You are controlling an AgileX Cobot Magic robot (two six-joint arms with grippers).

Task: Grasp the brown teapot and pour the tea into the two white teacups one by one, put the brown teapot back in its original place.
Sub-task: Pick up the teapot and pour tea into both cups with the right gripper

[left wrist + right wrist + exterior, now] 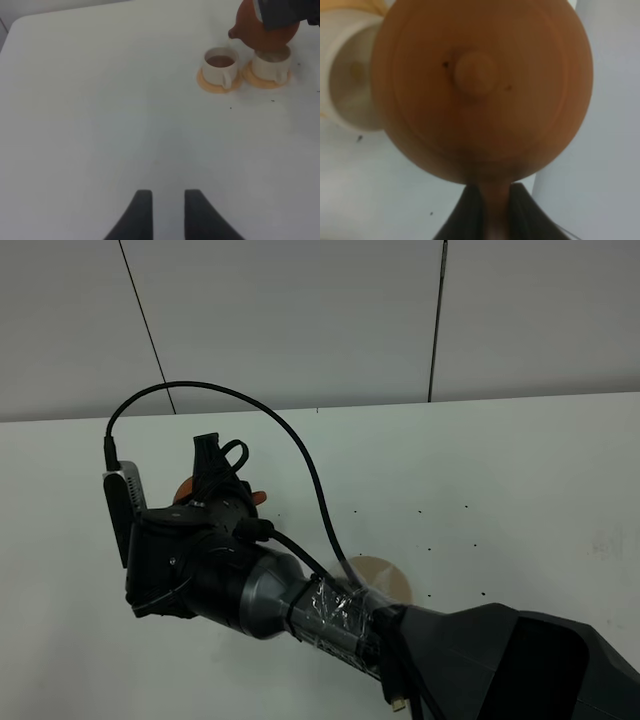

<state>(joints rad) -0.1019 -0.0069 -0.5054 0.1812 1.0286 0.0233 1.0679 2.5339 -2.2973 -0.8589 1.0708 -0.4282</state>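
My right pincer (492, 197) is pressed together on the loop handle (492, 220) of the squat, round reddish-brown clay teapot (480, 90). In the right wrist view one dark finger sits on each side of that handle, and the knobbed lid (475, 72) faces the camera. The teapot is up off the white bench (100, 100), hanging over the two small cream-white cylindrical teacups.

In the left wrist view its short spout (232, 34) points toward the first teacup (220, 67), which holds brown tea. The pot's body covers the far rim of the second teacup (271, 65), and I cannot make out what is in that one. Each cup stands on its own small round orange saucer (215, 86), and the two saucers lie just beside each other. The right wrist view shows one cup at the pot's edge, but I cannot tell which.

My left pincer (165, 200) is spread, with only bench between its fingers, well apart from the cups.

From the high camera, the right arm (260, 595) reaches across to the left side with a black cable (300, 455) looping over it. It partly hides the flat round beige-tan coaster disc (385, 575), and the part I can see is bare.
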